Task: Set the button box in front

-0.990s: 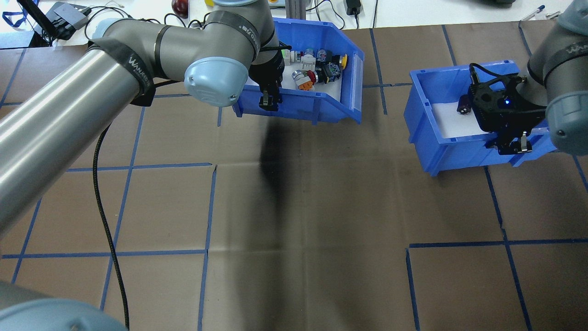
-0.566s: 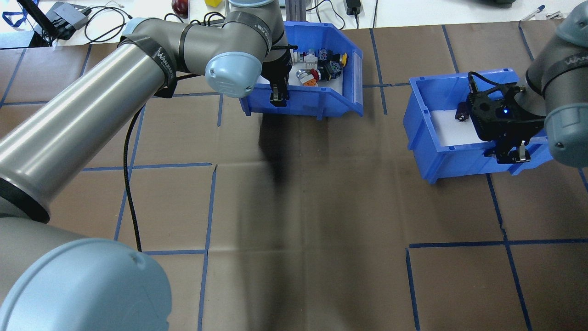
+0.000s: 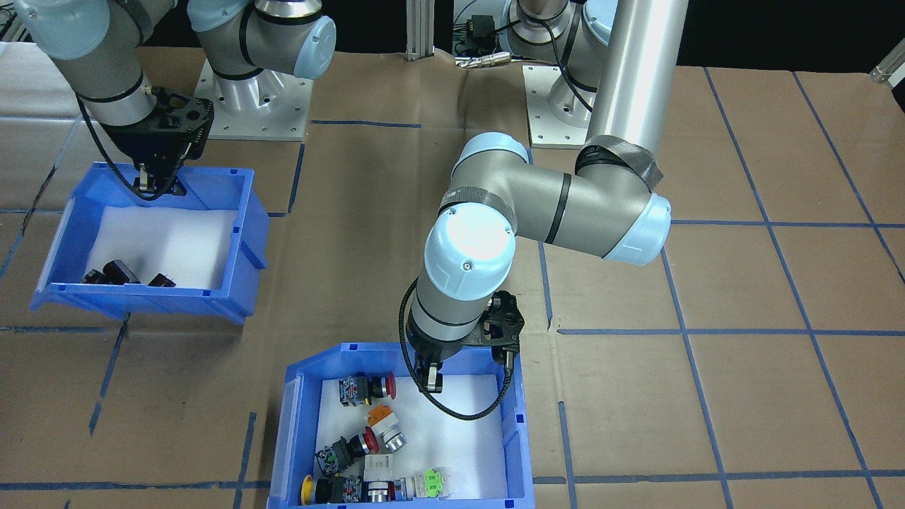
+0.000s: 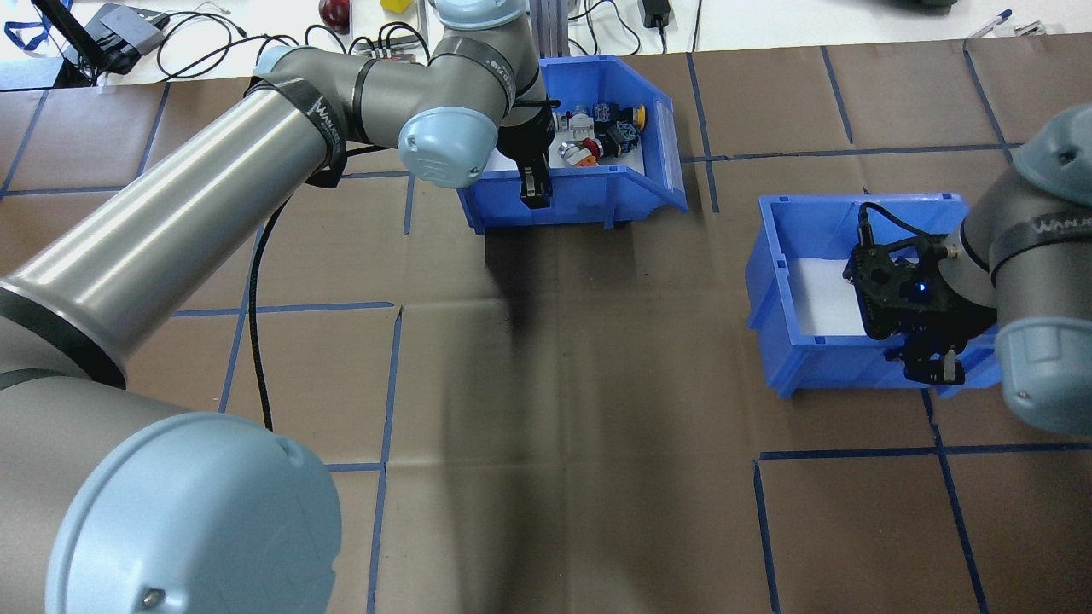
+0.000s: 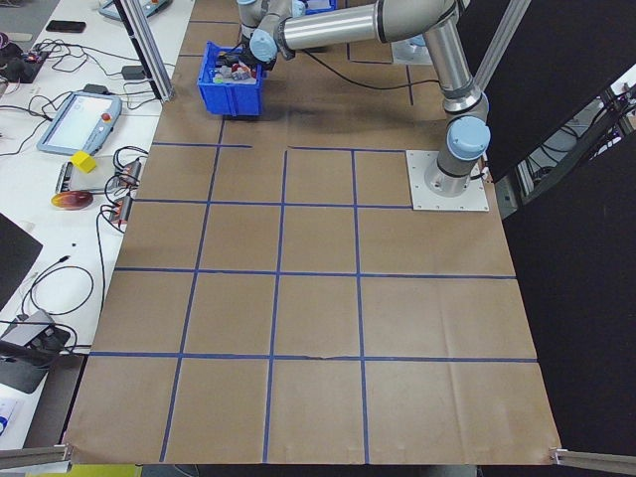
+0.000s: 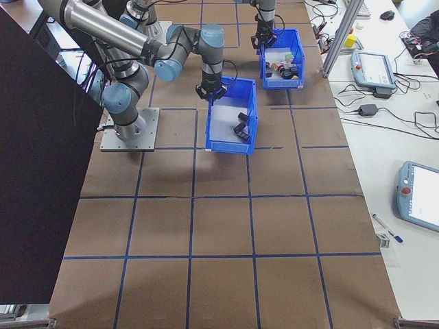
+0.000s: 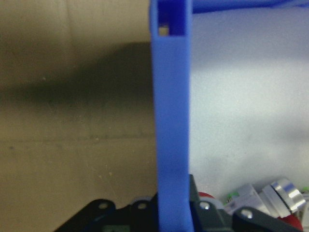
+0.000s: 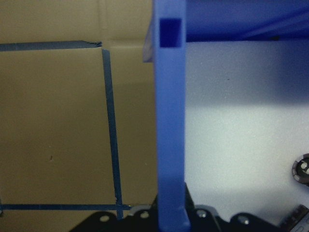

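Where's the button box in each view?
Front-facing: button box, bottom centre.
Overhead, top centre.
Exterior left, top left.
Exterior right, top, right of centre.
Left wrist: wall, centre.
Right wrist: not in it.
Landmark: left gripper on its rear wall.

The overhead camera looks forward and down from behind the robot, while the front-facing one faces it across the table (image 3: pixel 742 297); both share the button box (image 4: pixel 648 183) and the second blue bin (image 4: pixel 772 281). The two side cameras look along the table from opposite ends, far off. Each wrist camera sits tight against a bin wall (image 7: pixel 171 121).
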Robot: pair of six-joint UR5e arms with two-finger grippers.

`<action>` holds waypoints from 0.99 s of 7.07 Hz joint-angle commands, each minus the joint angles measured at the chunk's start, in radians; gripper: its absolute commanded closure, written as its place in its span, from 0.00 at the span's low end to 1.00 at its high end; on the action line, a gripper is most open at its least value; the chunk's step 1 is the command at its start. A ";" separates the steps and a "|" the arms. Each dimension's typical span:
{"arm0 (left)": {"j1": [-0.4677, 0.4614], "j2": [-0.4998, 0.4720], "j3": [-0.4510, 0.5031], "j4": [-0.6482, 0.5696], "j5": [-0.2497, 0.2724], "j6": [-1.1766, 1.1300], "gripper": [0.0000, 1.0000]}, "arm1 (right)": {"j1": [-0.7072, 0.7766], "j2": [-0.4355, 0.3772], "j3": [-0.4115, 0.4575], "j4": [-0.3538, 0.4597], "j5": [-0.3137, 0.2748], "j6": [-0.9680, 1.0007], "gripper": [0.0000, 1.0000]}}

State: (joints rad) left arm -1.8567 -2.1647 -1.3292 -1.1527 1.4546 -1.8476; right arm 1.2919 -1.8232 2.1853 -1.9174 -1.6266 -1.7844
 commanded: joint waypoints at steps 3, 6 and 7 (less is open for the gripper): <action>-0.013 0.016 -0.045 -0.002 -0.005 -0.010 0.98 | 0.165 -0.120 0.103 -0.027 0.004 0.128 0.93; -0.015 0.014 -0.050 -0.005 -0.006 -0.022 0.30 | 0.399 -0.105 0.102 -0.087 0.004 0.378 0.93; -0.016 0.019 -0.051 -0.005 -0.016 -0.060 0.02 | 0.482 -0.076 0.100 -0.124 0.004 0.458 0.93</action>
State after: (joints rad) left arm -1.8717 -2.1493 -1.3789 -1.1578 1.4465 -1.8783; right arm 1.6745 -1.9252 2.2869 -2.0011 -1.6229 -1.4269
